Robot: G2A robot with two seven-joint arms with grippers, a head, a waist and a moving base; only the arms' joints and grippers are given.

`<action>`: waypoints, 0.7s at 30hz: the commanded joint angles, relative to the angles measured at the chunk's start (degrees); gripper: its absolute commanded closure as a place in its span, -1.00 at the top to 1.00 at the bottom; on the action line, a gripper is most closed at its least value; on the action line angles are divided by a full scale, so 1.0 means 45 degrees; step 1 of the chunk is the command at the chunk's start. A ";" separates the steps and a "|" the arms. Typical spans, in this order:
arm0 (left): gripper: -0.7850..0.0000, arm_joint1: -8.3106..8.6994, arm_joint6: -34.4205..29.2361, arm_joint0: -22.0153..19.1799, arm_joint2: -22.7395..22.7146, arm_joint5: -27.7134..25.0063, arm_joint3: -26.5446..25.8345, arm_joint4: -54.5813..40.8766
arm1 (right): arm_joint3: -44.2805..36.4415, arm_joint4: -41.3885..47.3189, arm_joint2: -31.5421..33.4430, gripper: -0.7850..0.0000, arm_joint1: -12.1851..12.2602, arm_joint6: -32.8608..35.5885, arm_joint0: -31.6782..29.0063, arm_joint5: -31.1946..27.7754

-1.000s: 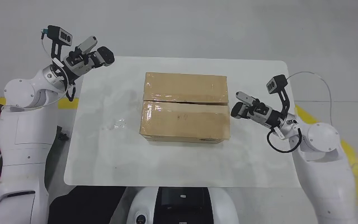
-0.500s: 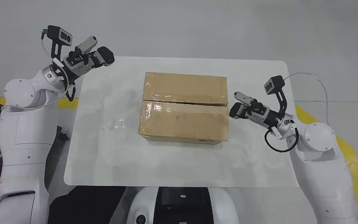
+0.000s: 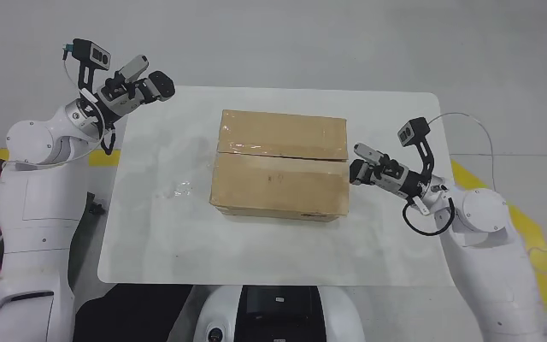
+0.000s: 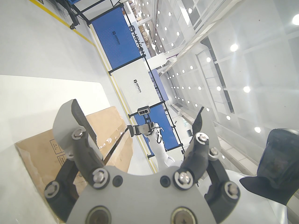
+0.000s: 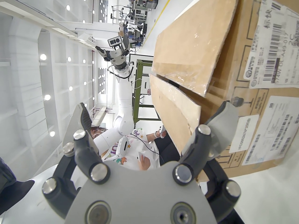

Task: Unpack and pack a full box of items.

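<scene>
cardboard box sits mid-frame on the white desk, top flaps down, centre seam gaping slightly. right gripper at the box's right end, fingers spread, the near flap's corner between them; contact i can't tell. left gripper upper left of frame, by the desk's corner, well apart from the box, fingers spread, holding nothing.

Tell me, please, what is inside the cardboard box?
Nothing inside shows: the box has both top flaps folded down, meeting at a narrow seam, so its contents are covered.
</scene>
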 commanded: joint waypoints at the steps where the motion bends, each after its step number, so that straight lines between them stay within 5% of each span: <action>1: 1.00 0.0000 0.0000 0.0000 0.0000 0.0000 0.0000 0.0000 | -0.0086 0.0217 0.0107 1.00 0.0014 0.0064 -0.0042 0.0027; 21: 1.00 0.0000 0.0000 0.0000 0.0000 0.0000 0.0000 0.0000 | -0.2397 0.2042 0.1238 1.00 0.0258 0.1873 -0.1461 0.0761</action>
